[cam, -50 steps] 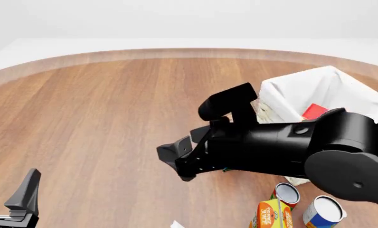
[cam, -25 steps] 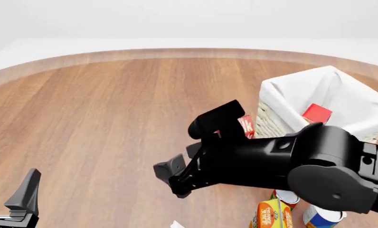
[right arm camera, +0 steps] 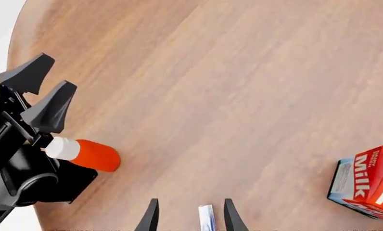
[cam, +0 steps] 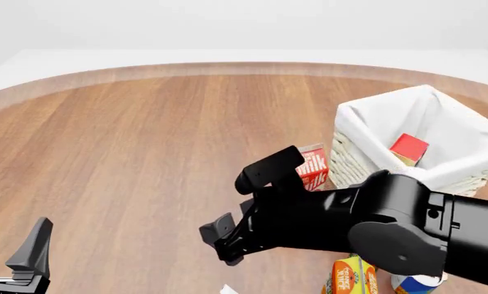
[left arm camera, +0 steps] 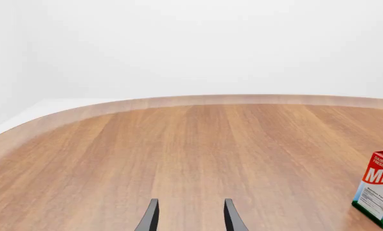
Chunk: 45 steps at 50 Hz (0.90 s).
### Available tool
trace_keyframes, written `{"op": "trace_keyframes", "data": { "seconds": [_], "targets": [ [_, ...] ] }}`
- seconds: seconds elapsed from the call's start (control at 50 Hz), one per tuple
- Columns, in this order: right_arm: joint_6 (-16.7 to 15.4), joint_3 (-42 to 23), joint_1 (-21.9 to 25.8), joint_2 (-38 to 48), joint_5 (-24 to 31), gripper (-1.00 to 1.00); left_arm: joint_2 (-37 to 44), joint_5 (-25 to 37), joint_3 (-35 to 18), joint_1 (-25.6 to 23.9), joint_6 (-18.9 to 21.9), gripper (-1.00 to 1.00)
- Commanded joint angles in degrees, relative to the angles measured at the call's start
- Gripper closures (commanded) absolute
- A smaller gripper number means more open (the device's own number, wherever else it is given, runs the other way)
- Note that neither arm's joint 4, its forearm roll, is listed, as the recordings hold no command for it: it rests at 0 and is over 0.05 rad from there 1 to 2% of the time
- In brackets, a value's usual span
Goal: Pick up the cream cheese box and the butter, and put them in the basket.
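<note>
butter in basket; right pincer now withdrawn, lower.

Glossy black arms (dark grey fingers)

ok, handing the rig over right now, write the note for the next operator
Left gripper: open, empty, near the table's front edge.
Right gripper: open, empty, over the table left of the basket.
Butter: red carton in the basket, looks done.
Cream cheese box: probably the whitish sliver on the table ahead of the right fingers, not gripped.
Left: grasp it, basket it.
</note>
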Motion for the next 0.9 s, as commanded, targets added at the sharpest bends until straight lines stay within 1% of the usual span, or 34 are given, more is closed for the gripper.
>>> {"op": "trace_keyframes", "data": {
  "seconds": [0.02,0.12,0.38,0.46,0.74,0.9],
  "targets": [
    [-0.1,-0.6,0.6,2.1,1.1,-1.00,0.0,0.0,0.0,0.0,0.0,-1.00],
    [-0.8,-1.5,0.5,2.9,2.7,-1.00,0.0,0.0,0.0,0.0,0.0,-1.00],
    [-0.8,-0.2,0.2,3.5,3.5,-1.00,0.0,0.0,0.0,0.0,0.0,-1.00],
    [-1.4,-0.5,-0.2,3.8,4.3,-1.00,0.0,0.0,0.0,0.0,0.0,-1.00],
    [0.4,1.3,0.4,6.5,1.8,-1.00,0.0,0.0,0.0,0.0,0.0,-1.00],
    [0.4,1.4,0.1,8.1,1.7,-1.00,0.0,0.0,0.0,0.0,0.0,-1.00]
  ]
}}
